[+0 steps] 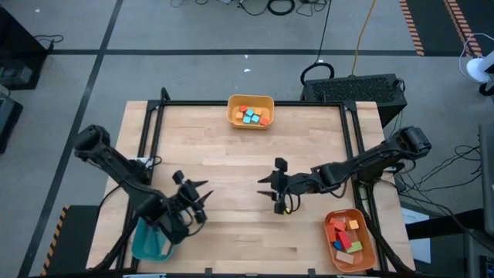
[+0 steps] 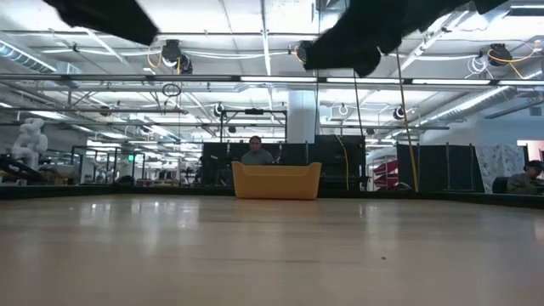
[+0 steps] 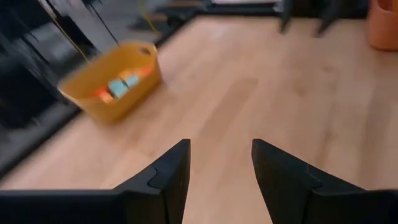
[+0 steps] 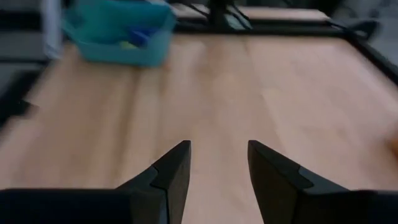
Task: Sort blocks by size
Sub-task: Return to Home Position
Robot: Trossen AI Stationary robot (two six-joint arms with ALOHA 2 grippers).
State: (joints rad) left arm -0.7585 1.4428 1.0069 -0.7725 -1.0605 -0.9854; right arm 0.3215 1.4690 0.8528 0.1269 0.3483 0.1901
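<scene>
Blocks lie in three trays: small orange, blue and teal cubes in the yellow tray (image 1: pixel 251 111) at the far edge, red, orange, yellow and green pieces in the orange tray (image 1: pixel 350 238) at the near right, and a few blue and yellow pieces in the teal tray (image 4: pixel 118 32) at the near left. My left gripper (image 1: pixel 202 198) is open and empty above the table's near left, beside the teal tray (image 1: pixel 150 243). My right gripper (image 1: pixel 266 188) is open and empty above the table's middle. The yellow tray also shows in the left wrist view (image 3: pixel 115 81).
A black metal frame (image 1: pixel 255 103) runs along the table's far and side edges. A black box (image 1: pixel 353 86) stands behind the far right corner. People sit in the room beyond the table in the low view (image 2: pixel 255 151). Bare wood (image 1: pixel 231 162) lies between the trays.
</scene>
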